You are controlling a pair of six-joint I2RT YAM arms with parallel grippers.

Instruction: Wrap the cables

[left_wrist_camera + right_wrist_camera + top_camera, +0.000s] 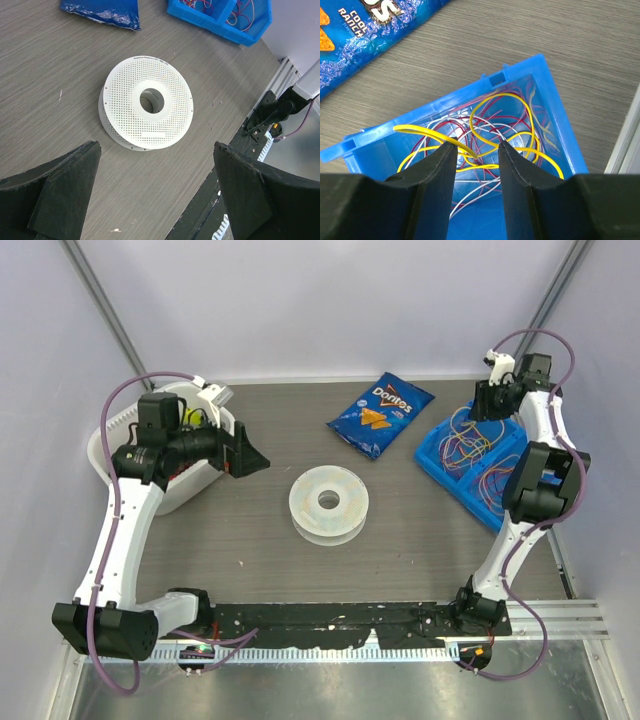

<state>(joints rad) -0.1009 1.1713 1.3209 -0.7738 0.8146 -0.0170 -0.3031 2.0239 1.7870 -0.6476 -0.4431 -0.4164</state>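
Thin loose cables, yellow, white and dark red, lie tangled in a blue bin at the far right of the table. My right gripper hangs just above that tangle with its jaws apart; a yellow strand runs between the fingers, not pinched. In the top view it is over the bin's far compartment. My left gripper is wide open and empty, above bare table at the left, pointing toward the white perforated spool.
The spool lies flat mid-table. A blue Doritos bag lies behind it. A white basket stands at the far left under the left arm. A black rail runs along the near edge.
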